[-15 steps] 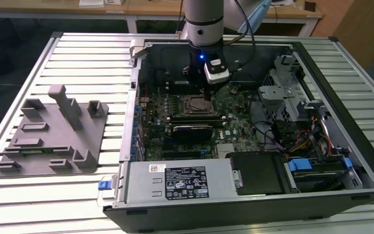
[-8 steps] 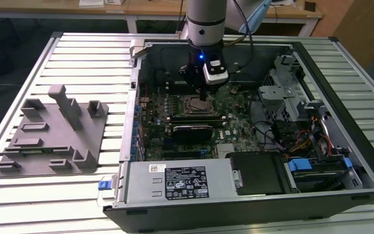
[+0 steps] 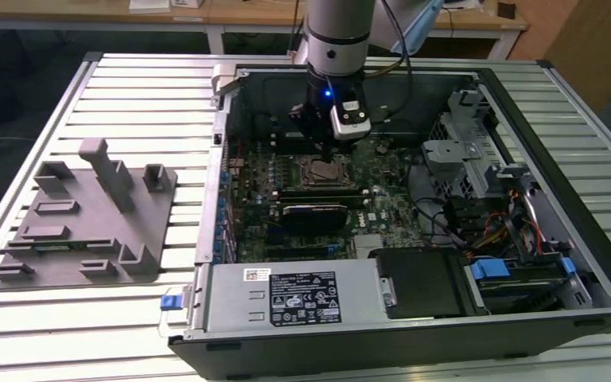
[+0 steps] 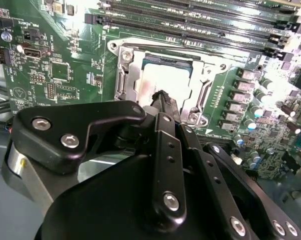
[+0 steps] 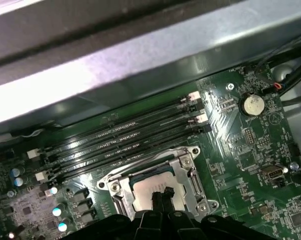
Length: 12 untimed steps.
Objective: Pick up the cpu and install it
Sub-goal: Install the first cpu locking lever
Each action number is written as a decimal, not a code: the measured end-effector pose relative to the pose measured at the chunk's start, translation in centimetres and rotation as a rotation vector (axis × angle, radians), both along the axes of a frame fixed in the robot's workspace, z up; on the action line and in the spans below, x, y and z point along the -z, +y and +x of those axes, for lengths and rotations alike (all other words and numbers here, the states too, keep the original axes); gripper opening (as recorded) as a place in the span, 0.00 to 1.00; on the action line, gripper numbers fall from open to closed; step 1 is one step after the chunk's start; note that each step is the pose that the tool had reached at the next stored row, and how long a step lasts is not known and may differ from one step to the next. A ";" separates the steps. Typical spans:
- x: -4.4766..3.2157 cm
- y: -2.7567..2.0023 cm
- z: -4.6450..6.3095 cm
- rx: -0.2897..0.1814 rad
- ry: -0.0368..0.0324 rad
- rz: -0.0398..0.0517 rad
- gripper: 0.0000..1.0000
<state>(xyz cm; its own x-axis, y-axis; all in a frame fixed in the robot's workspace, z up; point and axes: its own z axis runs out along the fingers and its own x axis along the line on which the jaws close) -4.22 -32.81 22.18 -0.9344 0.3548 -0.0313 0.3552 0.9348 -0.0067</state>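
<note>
Inside the socket (image 4: 163, 82), the cpu (image 4: 165, 80) under the gripper (image 4: 162, 97)

A silvery, matt metal top is shown on the cpu (image 4: 163, 80), framed by a bright metal socket frame (image 4: 124, 75). The gripper (image 4: 163, 97) is finished in smooth black, slightly glossy.

Lower centre of the exterior view: the grey power supply box (image 3: 226, 298) carries a small white barcode sticker (image 3: 258, 275) and, beside it, a large black label (image 3: 305, 301) with rows of white print and marks, too small to make out. In both wrist views, fine white lettering and symbols are printed across the green circuit board (image 4: 55, 75) (image 5: 250, 150); none can be read with certainty.
</note>
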 end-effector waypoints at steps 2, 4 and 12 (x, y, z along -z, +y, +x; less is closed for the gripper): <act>0.00 0.00 0.0 0.000 0.0001 0.0002 0.11; 0.00 0.00 0.0 -0.001 0.0000 0.0004 0.11; 0.01 0.00 0.0 -0.107 0.0000 0.0036 0.11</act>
<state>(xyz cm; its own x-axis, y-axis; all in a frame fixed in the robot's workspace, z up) -4.23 -32.81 22.17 -0.9670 0.2528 -0.0302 0.2530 0.9675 -0.0032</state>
